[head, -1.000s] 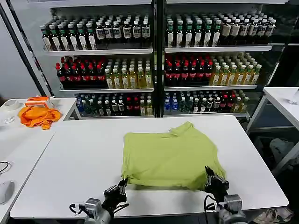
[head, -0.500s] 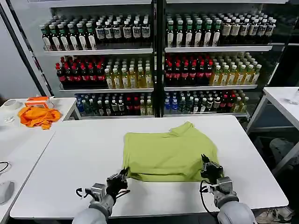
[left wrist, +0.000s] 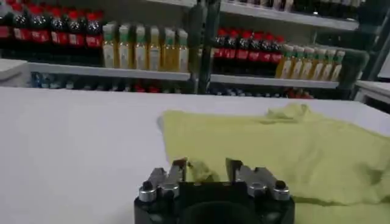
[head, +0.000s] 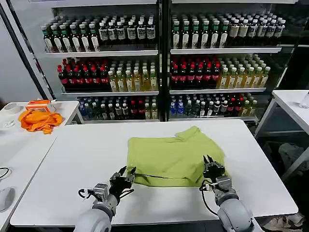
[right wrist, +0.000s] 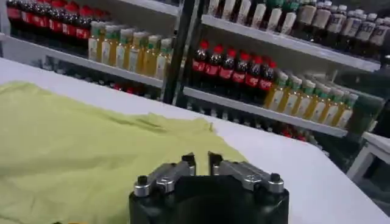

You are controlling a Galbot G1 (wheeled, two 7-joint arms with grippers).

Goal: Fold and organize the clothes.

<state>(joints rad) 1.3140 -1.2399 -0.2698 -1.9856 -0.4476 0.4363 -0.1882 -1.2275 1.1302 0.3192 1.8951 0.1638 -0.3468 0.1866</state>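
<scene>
As the near hem is released: we see the edge of the lime T-shirt (head: 174, 157) closest to the robot sitting farther up the white table (head: 77, 159) than a second ago, so that the visible cloth is shorter from front to back.
Left gripper (head: 126, 175): at the near left corner of the shirt, having advanced with the hem. In the left wrist view its fingers (left wrist: 177, 171) stand wide apart with a tuck of yellow cloth between them, and we read this as a release of the corner.
Right gripper (head: 211, 166): at the near right corner, likewise advanced. In the right wrist view its fingers (right wrist: 189, 161) are apart, and we judge them to have let go of the hem.
Meaning for the task: we take this as a short first fold, the near edge turned over toward the far edge and released. The fold is now laid down.
Position of the shirt: spread at the middle of the table, collar end toward the shelves (head: 159, 52).
Containers: the shelves hold rows of bottles (head: 193, 72). A small white bowl (head: 10, 108) stands on the side table (head: 14, 145) near an orange cloth (head: 39, 120); we cannot tell its contents.
</scene>
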